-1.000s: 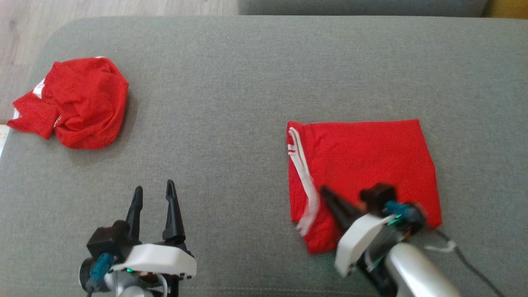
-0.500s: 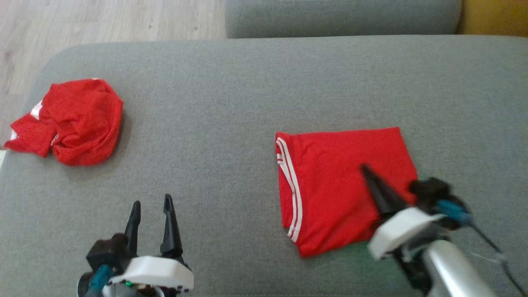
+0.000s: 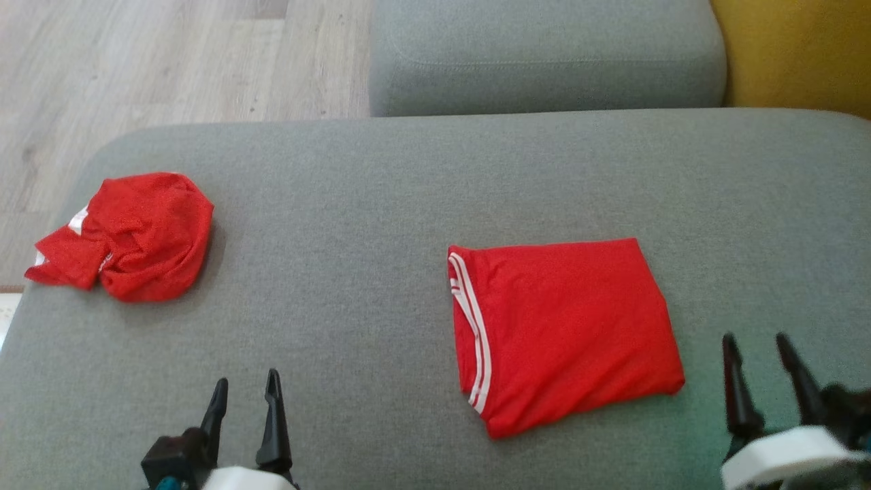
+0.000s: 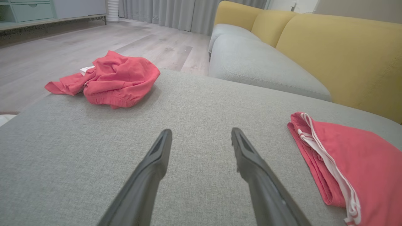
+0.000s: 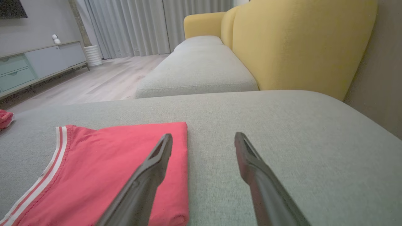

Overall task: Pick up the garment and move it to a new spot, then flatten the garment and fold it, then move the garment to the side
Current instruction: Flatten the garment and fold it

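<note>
Fingers (image 3: 736, 391) of the right gripper (image 3: 755, 340) and left gripper (image 3: 245, 382) stand spread and empty at the sofa seat's (image 3: 381, 204) front edge. The folded red garment (image 3: 565, 327) lies flat right of centre, apparently set aside, and a crumpled garment (image 3: 133, 235) sits by the left edge.

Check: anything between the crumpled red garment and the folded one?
Nothing: bare grey cushion between crumpled garment and folded garment, seen in the head view.
</note>
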